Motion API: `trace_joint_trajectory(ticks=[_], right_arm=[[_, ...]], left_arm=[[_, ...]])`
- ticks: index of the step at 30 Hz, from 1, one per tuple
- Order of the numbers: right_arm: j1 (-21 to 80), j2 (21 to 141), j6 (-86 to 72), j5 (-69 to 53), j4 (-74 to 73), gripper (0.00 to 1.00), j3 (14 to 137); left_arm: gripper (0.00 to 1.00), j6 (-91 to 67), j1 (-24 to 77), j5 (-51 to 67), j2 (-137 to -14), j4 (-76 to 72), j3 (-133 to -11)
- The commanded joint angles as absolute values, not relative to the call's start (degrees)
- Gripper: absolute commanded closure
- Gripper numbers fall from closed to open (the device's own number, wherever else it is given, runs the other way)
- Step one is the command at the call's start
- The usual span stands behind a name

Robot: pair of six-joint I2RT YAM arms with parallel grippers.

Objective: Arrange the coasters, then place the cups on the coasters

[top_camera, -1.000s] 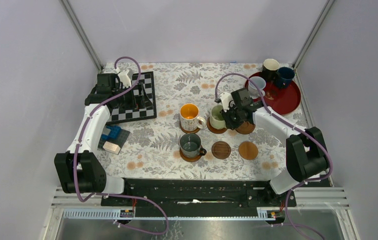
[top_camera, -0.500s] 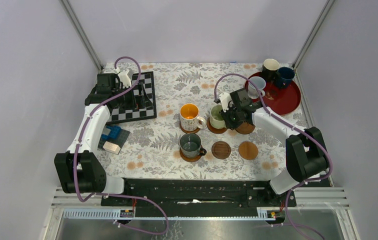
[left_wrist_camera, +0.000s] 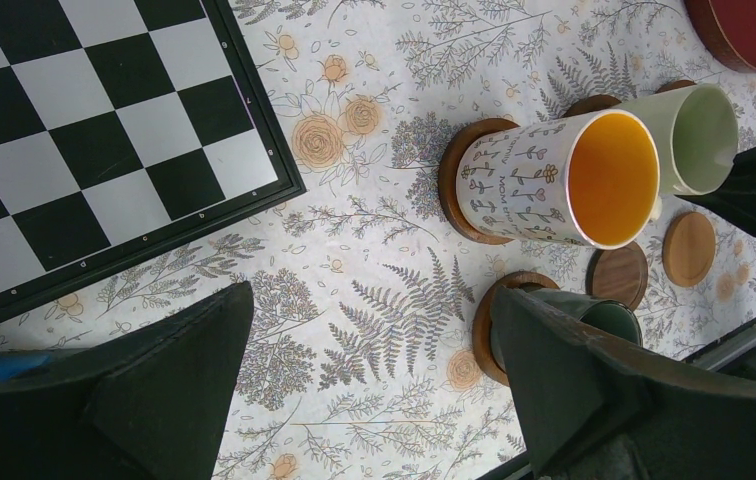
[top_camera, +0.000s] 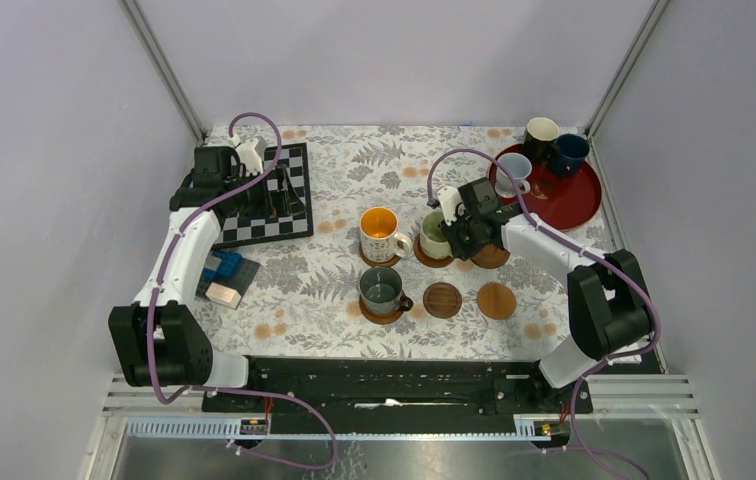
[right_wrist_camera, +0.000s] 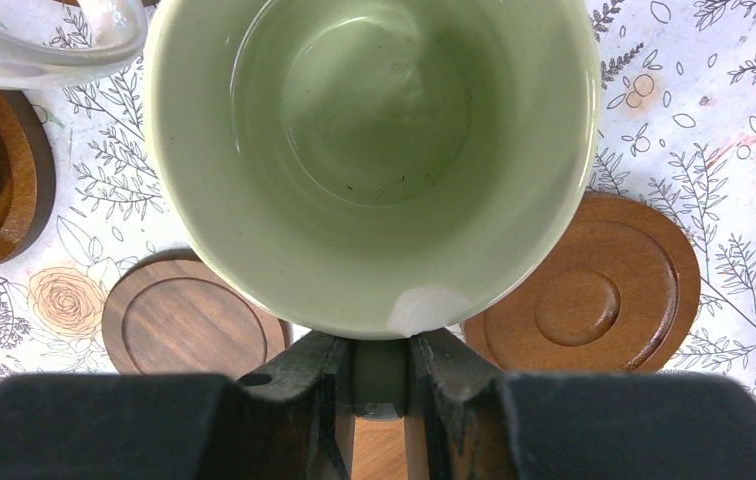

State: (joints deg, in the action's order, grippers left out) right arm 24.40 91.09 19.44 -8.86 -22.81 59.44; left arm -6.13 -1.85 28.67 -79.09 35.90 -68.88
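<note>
Changed: R gripper (right_wrist_camera: 381,362) w/ pale green mug (right_wrist_camera: 374,150) lowered slightly, over back-middle coaster (top_camera: 434,255).
Grip: you're still clamped on its handle.
Meaning: mug looks ~placed, so release next; 3 cups (top_camera: 541,133) wait on red tray (top_camera: 576,205).
L gripper (left_wrist_camera: 372,295): jaws apart, idle.

**Reporter:** How many handled ceramic mugs on the floral-patterned table (top_camera: 334,170)?

**Photographer:** Six: orange-lined white mug (top_camera: 379,232), pale green mug (top_camera: 435,232), dark grey-green mug (top_camera: 381,288), pale blue-white mug (top_camera: 512,168), black cream-lined mug (top_camera: 540,135), navy blue mug (top_camera: 570,150).

**Reporter:** And small round wooden coasters (left_wrist_camera: 451,180)?

**Photographer:** Six again. Three sit under mugs, three lie bare: dark walnut coaster (top_camera: 443,300), pale tan coaster (top_camera: 497,301), red-brown coaster (top_camera: 495,260).

**Reporter:** Anything else?

**Photographer:** One large round red tray (top_camera: 569,200), one black-and-white chessboard (top_camera: 289,215), and two white-and-black robot arms: left arm (top_camera: 182,255), right arm (top_camera: 544,250).
</note>
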Motion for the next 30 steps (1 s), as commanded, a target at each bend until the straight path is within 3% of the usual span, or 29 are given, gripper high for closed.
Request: trace_joint_trajectory(ticks=[1,15,30], right_arm=[[25.1,90.6,19.3,-9.0,-17.9,0.98,60.2],[25.2,90.7,19.8,-10.7,-20.1,0.83,59.9],[25.2,88.4,19.7,-11.5,-23.3,0.38,61.6]], left_arm=[[0.01,-6.6,-2.1,29.6,-76.9,33.1,-69.9],[0.01,-7.2,-2.1,29.6,-77.7,32.9,-70.3],[0.01,-7.1,-2.1,29.7,-77.7,32.9,-70.3]])
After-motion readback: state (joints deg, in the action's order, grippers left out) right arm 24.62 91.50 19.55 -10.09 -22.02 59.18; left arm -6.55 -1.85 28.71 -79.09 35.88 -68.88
